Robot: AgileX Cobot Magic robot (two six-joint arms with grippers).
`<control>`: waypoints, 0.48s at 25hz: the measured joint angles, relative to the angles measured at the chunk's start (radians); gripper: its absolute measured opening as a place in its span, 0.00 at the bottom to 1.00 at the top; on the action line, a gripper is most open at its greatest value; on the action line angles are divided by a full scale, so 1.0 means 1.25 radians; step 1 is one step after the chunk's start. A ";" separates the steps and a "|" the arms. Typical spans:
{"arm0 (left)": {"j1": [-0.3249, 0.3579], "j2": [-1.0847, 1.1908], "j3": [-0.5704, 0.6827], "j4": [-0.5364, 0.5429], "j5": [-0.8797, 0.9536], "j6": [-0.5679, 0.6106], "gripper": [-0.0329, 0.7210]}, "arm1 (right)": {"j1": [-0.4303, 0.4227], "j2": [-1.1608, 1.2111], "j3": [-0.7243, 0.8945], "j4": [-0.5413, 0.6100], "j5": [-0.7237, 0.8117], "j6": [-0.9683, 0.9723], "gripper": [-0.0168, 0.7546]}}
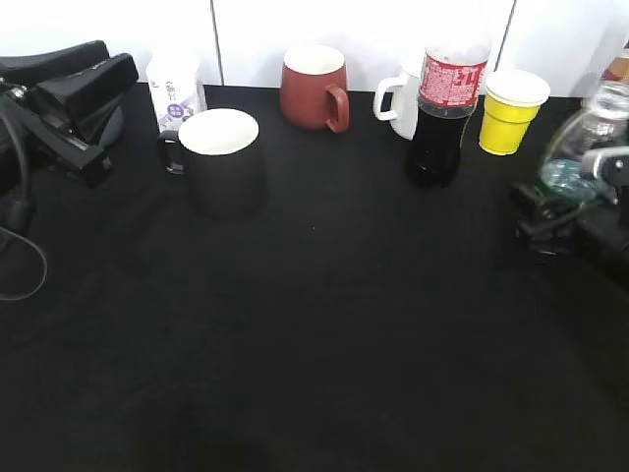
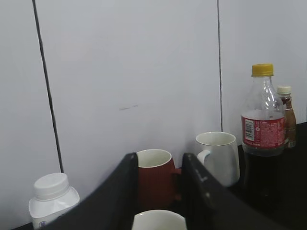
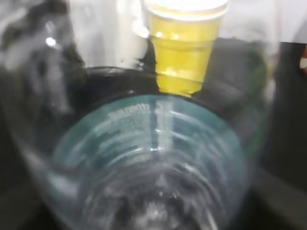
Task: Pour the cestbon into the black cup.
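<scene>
The black cup (image 1: pixel 224 167), white inside, stands at the back left of the black table; its rim shows at the bottom of the left wrist view (image 2: pixel 159 220). My left gripper (image 1: pixel 106 123) is open and empty at the far left, left of the cup; in the left wrist view its fingers (image 2: pixel 160 158) frame the dark red mug. The cestbon (image 1: pixel 590 138), a clear bottle, is at the far right edge at my open right gripper (image 1: pixel 565 202). Blurred, it fills the right wrist view (image 3: pixel 153 158) and hides the jaws. Its green label partly shows.
Along the back wall stand a small white bottle (image 1: pixel 175 90), a dark red mug (image 1: pixel 313 88), a white mug (image 1: pixel 398 103), a cola bottle with red label (image 1: pixel 444 108) and a yellow cup (image 1: pixel 511 113). A cable (image 1: pixel 20 265) hangs at the left.
</scene>
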 joint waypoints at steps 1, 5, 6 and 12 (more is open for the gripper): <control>0.000 0.000 0.000 0.001 0.000 0.000 0.36 | 0.000 -0.002 0.016 0.003 0.000 0.001 0.85; 0.000 0.000 0.000 0.001 0.026 0.000 0.36 | 0.000 -0.051 0.099 0.006 0.001 0.002 0.87; 0.000 0.000 0.000 0.001 0.050 -0.010 0.36 | 0.000 -0.061 0.122 0.007 0.000 0.003 0.87; 0.000 -0.035 -0.048 0.043 0.419 -0.203 0.36 | 0.000 -0.181 0.221 0.018 0.003 0.048 0.86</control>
